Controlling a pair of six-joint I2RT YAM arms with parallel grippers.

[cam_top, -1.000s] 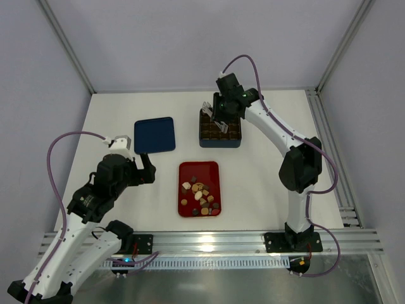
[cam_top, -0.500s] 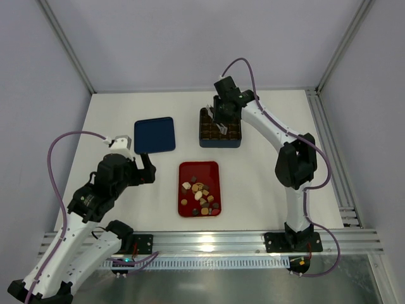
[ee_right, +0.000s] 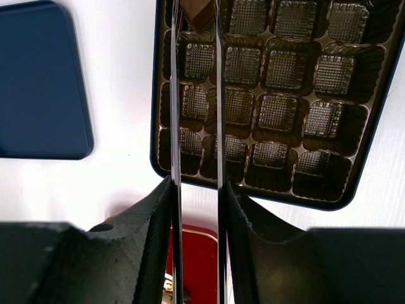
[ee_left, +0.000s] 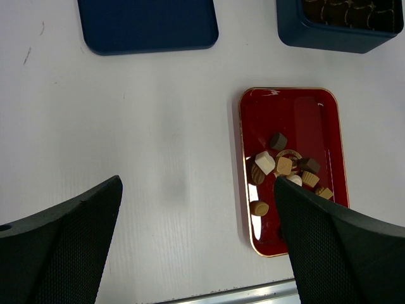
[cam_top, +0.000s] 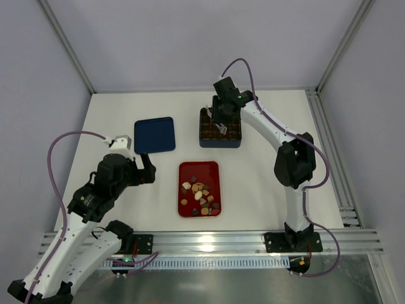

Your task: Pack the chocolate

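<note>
In the lower left, the left gripper (cam_top: pixel 145 170) stands wide open. Above it lies the blue lid (cam_top: pixel 154 135). In the centre, the chocolate (cam_top: pixel 201 195) is heaped on the red tray (cam_top: pixel 199 171). Upper centre, over the blue box (cam_top: pixel 220 143), the right gripper (cam_top: pixel 219 125) has one brown piece (ee_right: pixel 197 15) between its thin fingers; whether it is grasped or released I cannot tell

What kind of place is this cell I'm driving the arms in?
Most likely a robot lab test cell, not a real packing line: a white table boxed in by plain walls and metal posts, two arms bolted to a rail, and a red tray of loose chocolate near a blue box.
</note>
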